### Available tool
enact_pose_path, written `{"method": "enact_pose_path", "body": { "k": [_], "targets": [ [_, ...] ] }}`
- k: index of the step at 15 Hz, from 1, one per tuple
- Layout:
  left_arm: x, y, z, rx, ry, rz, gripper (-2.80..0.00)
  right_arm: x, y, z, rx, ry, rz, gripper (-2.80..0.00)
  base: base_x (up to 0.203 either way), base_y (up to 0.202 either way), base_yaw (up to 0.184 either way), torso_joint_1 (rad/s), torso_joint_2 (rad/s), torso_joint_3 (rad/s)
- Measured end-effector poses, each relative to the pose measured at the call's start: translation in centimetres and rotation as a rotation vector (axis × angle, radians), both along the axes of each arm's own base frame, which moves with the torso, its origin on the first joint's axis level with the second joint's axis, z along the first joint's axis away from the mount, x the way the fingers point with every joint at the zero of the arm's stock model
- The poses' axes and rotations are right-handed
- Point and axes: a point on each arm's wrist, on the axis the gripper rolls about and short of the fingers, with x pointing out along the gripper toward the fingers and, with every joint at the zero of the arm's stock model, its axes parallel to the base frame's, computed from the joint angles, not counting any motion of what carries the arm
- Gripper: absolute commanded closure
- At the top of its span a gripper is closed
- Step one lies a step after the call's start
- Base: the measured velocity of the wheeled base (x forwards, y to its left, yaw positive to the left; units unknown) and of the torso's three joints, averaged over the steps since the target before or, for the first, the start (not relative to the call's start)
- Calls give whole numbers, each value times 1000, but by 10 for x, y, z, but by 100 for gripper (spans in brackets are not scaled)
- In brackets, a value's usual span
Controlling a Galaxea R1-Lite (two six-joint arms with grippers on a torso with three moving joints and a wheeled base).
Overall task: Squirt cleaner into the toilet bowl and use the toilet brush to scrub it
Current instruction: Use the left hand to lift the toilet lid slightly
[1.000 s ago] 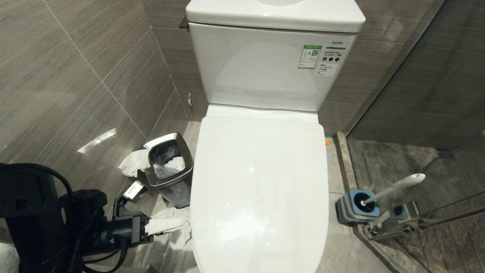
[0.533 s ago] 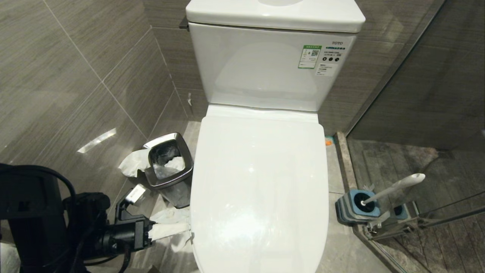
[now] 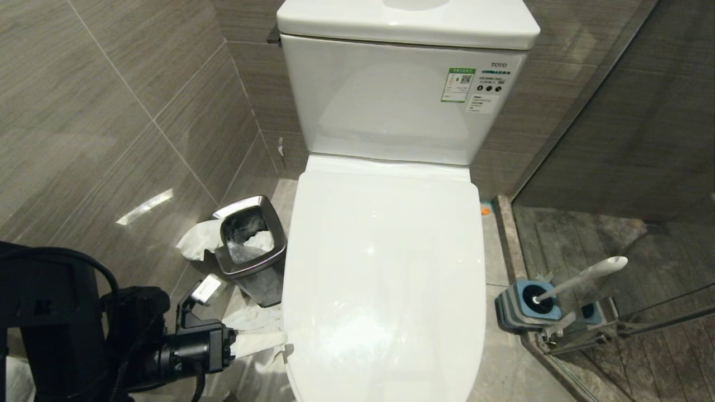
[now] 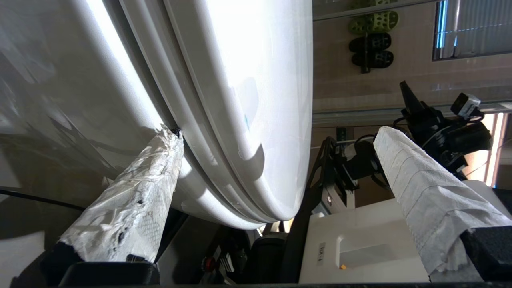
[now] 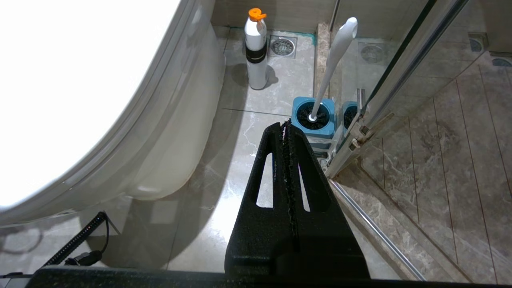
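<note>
A: Toilet bowl point(image 3: 385, 279) fills the middle of the head view, lid down flat over the seat, cistern point(image 3: 402, 95) standing behind it against the grey tiled wall.

B: And low on the left, the left gripper point(image 3: 279, 340) reaches level toward the lid's front left edge, its fingers wrapped in white tissue, right up at the rim. Past it sits a steel bin point(image 3: 248, 245) with crumpled paper inside.

A: On the other side, the toilet brush point(image 3: 581, 276) leans in its blue-and-grey holder point(image 3: 525, 304) on the floor, just beside the glass shower door.

B: Left wrist view now. The left gripper point(image 4: 280, 160) stands wide open, holding nothing. One wrapped finger point(image 4: 136, 200) has its tip pressed at the seam under the seat; the other hangs clear on the lid's far side, so the lid's edge lies between them.

A: Right wrist view. The right gripper point(image 5: 286, 128) is closed tight, black fingers pressed together, empty, hanging above the floor beside the bowl point(image 5: 120, 120).

B: Ahead of it stands the brush point(image 5: 332, 64) in its holder point(image 5: 314, 118), and further off a white bottle with an orange cap point(image 5: 256, 48) beside a floor drain.
</note>
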Motion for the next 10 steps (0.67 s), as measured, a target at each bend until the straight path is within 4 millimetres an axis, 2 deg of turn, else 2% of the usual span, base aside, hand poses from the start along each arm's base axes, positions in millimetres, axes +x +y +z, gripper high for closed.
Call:
{"method": "enact_pose_path", "body": {
  "k": [6,10],
  "targets": [
    [-14,-14,-5,41,-35,-45,-280,0,0,0,0,0,0,0,0,0,0,0,0,0],
    [-10,-17,-6,68,-39,0,-280,0,0,0,0,0,0,0,0,0,0,0,0,0]
  ]
}}
